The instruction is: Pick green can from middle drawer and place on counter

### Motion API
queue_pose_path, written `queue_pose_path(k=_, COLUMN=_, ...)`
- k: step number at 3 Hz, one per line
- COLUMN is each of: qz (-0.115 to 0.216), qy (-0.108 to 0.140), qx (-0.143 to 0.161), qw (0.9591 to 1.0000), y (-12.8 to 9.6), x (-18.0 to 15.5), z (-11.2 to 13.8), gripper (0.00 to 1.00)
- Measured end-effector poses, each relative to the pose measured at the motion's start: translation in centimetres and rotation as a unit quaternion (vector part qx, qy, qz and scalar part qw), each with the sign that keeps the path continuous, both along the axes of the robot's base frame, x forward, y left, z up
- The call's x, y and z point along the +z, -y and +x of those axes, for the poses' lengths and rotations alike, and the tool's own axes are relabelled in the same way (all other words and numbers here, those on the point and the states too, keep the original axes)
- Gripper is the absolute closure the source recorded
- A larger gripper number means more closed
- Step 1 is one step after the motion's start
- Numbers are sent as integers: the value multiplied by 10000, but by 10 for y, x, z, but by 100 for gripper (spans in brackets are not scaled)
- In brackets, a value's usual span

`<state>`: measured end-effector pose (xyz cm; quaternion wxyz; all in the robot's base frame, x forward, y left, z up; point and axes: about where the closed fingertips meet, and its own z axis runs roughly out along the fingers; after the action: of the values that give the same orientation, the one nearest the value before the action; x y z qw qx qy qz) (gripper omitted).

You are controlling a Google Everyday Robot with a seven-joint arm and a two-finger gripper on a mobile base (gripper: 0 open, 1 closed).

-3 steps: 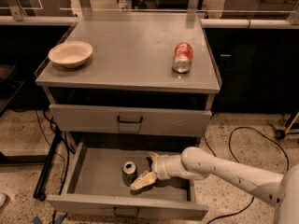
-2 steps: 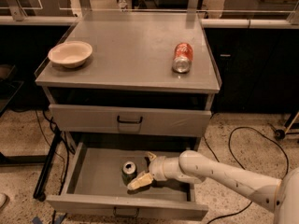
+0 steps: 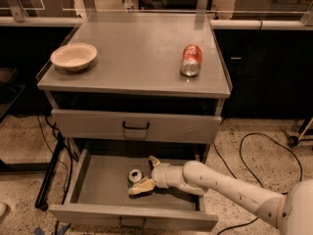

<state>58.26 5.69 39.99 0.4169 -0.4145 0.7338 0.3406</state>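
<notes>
1. The grey cabinet [image 3: 210, 129] filled the middle of the view and serves as the landmark here.
2. The counter [image 3: 137, 48] was the cabinet's flat grey top, with thin clear edges along its sides.
3. The open drawer [image 3: 98, 185] was the cabinet's lowest, pulled out towards the camera with its plain grey floor showing.
4. A white robot arm [image 3: 230, 187] reached in from the cabinet's lower right and crossed the right half of the open drawer.
5. A shut drawer front [image 3: 88, 124] with a black handle sat just below the cabinet's top and above the open drawer.
6. A pale bowl [image 3: 73, 57] stood on the left side of the cabinet's top, near its front edge.
7. An orange-red can [image 3: 190, 60] lay on its side on the right of the cabinet's top, its silver end towards the camera.
8. The gripper [image 3: 143, 175] was down inside the cabinet's open drawer, near its middle, with its two fingers spread apart.
9. The green can [image 3: 135, 176] stood upright on the floor of the cabinet's lowest drawer, its silver top up, at the mouth of the spread fingers; it seemed not yet clamped, though contact was hard to judge.
</notes>
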Motion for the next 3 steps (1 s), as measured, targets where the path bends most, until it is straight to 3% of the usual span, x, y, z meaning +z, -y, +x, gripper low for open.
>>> queue_pose_path(k=1, qz=84, qy=15, qx=96, qw=9999, y=-1, x=14, z=-28, gripper=0)
queue_pose_path(k=3, qz=-20, qy=-75, qx=219, qw=9997, y=-9, x=1, z=-34, gripper=1)
